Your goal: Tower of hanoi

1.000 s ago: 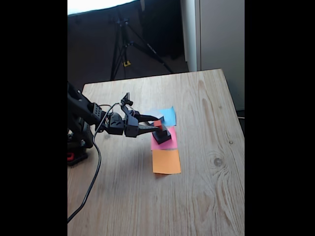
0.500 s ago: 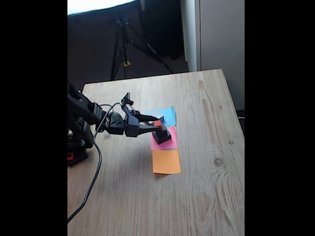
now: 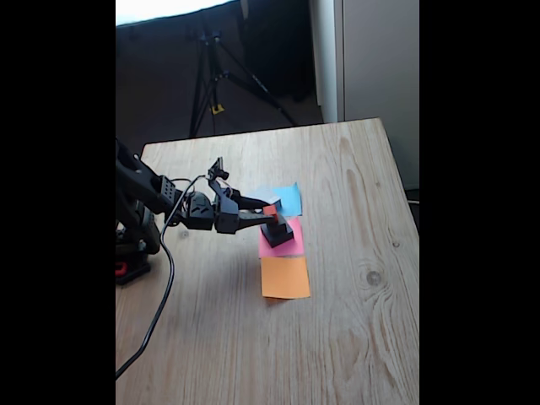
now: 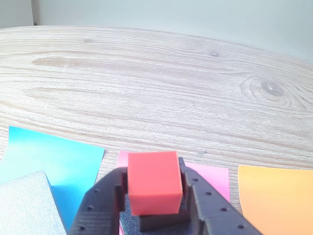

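Note:
A small red cube point(image 4: 154, 182) sits between my gripper's point(image 4: 151, 171) two black fingers, which press on its left and right sides. It rests on a black block point(image 4: 161, 221) that stands over the pink paper square point(image 4: 215, 178). A flat grey block point(image 4: 24, 205) lies on the blue paper square point(image 4: 58, 156) at the lower left. In the fixed view the arm reaches in from the left, with the gripper point(image 3: 272, 213) at the red cube point(image 3: 270, 210) above the black block point(image 3: 279, 230) on the pink square point(image 3: 281, 245).
An orange paper square point(image 3: 284, 277) lies just in front of the pink one, and the blue square point(image 3: 288, 199) just behind it. The arm's base and cable point(image 3: 160, 295) occupy the wooden table's point(image 3: 354, 321) left side. A tripod point(image 3: 215, 76) stands beyond the far edge.

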Controlling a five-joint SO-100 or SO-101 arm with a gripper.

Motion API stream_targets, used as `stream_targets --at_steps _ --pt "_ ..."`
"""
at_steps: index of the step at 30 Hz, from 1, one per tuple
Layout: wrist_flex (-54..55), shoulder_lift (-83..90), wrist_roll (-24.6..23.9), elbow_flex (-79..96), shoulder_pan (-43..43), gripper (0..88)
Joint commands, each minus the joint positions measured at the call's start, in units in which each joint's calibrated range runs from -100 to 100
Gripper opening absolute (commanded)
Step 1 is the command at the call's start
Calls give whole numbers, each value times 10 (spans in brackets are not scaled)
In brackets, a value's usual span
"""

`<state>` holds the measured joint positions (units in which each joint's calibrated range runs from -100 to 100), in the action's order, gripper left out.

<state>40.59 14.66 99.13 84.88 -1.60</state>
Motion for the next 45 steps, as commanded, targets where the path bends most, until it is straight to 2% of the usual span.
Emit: stream_targets --at_steps 1,10,13,21,26,29,34,38,45 --pt "-2 2 -10 -15 -6 44" --pt "-19 8 -16 -22 -9 30" --pt "-40 20 -36 -31 -12 28" --pt "-193 79 -115 -119 -24 17" --pt "-283 102 -130 -189 -29 22" --pt "-411 120 -138 -276 -30 20" --pt "-697 143 -140 -481 -40 21" --pt "-882 155 -117 -633 -60 20" --pt "-1115 174 -120 -841 -106 21"
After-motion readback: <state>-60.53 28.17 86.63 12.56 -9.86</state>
